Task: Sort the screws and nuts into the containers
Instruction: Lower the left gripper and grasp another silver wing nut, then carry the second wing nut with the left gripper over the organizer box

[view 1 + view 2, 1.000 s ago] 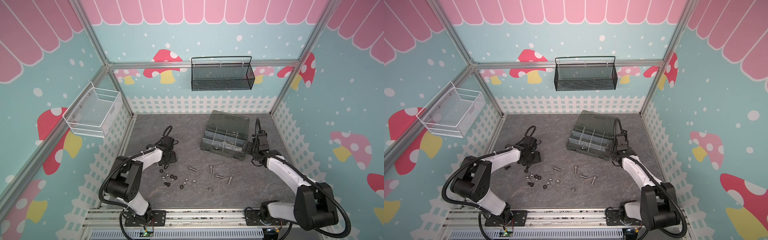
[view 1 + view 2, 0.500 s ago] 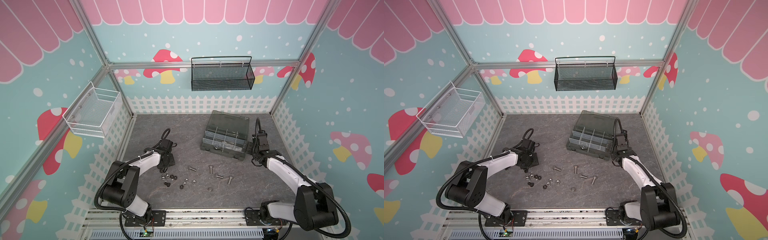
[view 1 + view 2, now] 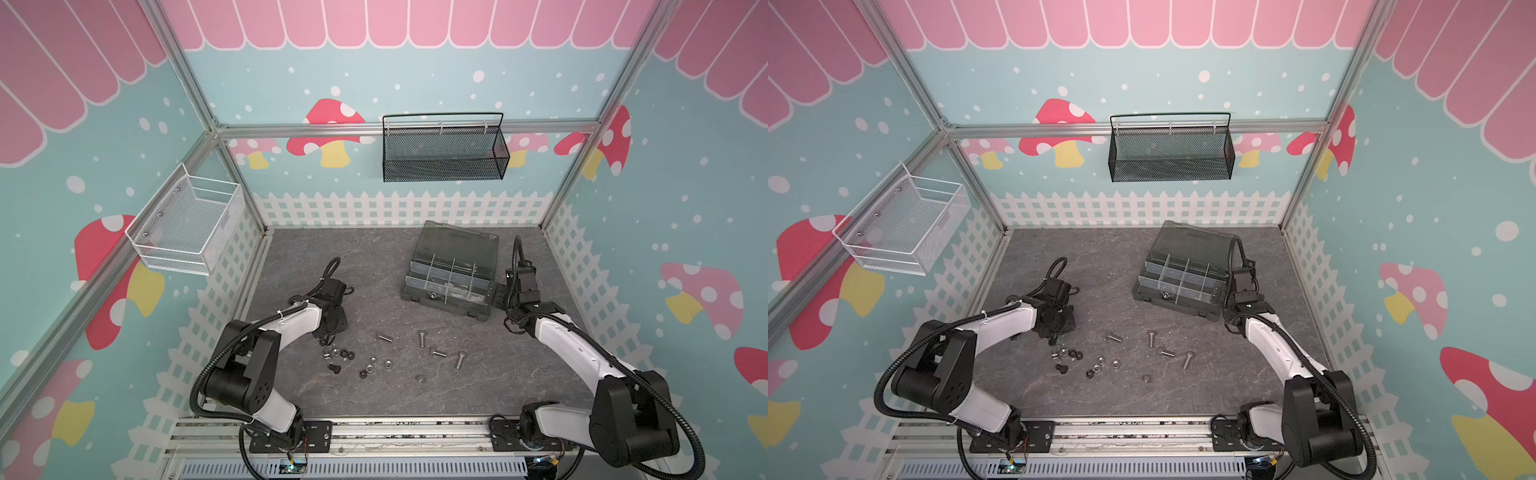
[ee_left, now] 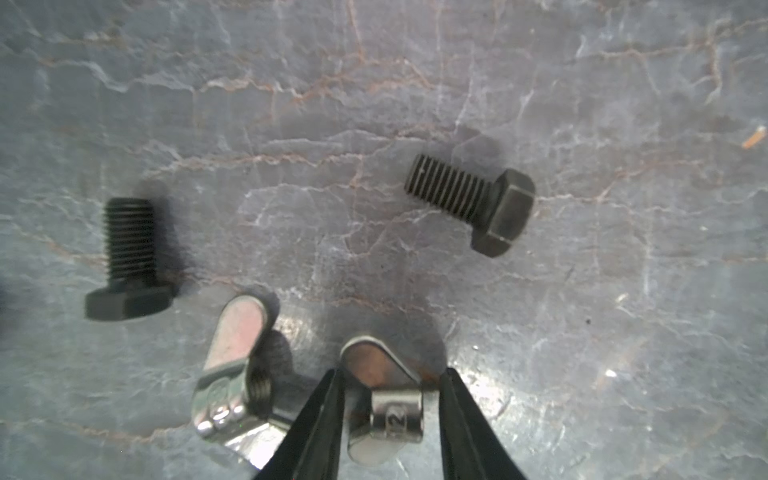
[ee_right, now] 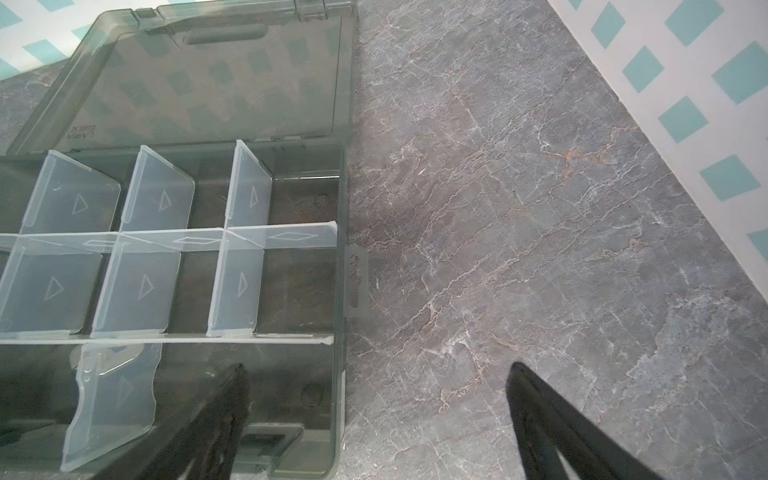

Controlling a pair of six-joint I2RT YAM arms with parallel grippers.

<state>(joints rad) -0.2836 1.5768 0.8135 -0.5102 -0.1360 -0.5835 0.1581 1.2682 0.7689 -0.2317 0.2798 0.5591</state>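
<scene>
Shifting nearer since a second ago, the left gripper (image 4: 390,372) is narrowing around a silver wing nut (image 4: 395,411); whether it is pinching yet, I cannot tell. Screws (image 3: 422,338) and nuts (image 3: 388,365) are lying loose on the table (image 3: 498,374). Farther back, the right gripper (image 5: 376,368) is hanging wide, straddling the side wall of the containers (image 3: 446,305).
</scene>
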